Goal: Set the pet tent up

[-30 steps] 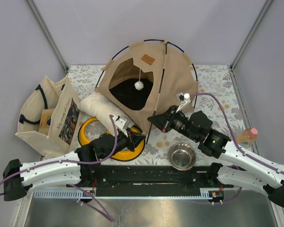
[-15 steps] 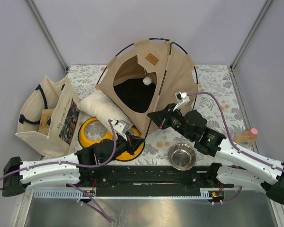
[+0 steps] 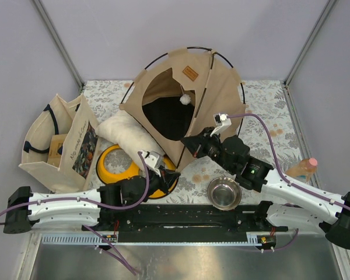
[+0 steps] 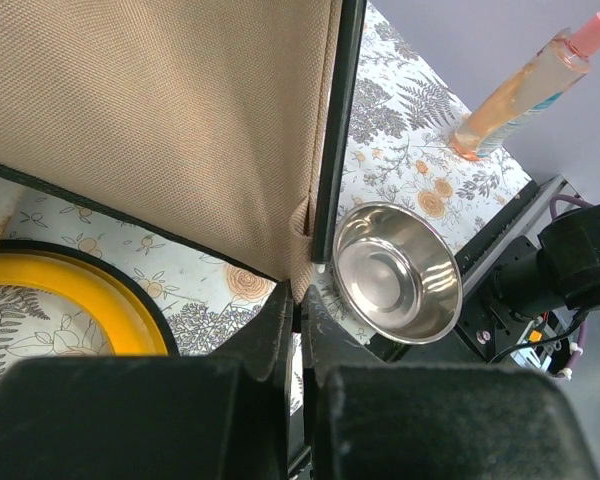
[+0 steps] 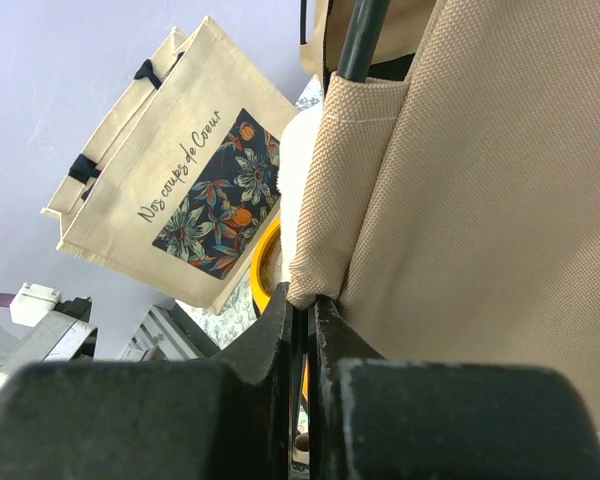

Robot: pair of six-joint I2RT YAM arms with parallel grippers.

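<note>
Pet tent point(image 3: 213, 99), far centre of table point(image 3: 268, 99). Appears light: limp canvas, springy thin poles; best taken at pole-sleeve hems. Left gripper point(image 4: 298, 300) clamped on near corner, right gripper point(image 5: 302, 300) pinching right-side fold.

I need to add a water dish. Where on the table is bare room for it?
Bare tabletop lies at the back right, between the pet tent and the right wall, behind the bottle. A smaller patch sits back left, between tent and tote bag. The front is crowded: cushion, yellow ring, steel bowl.
</note>
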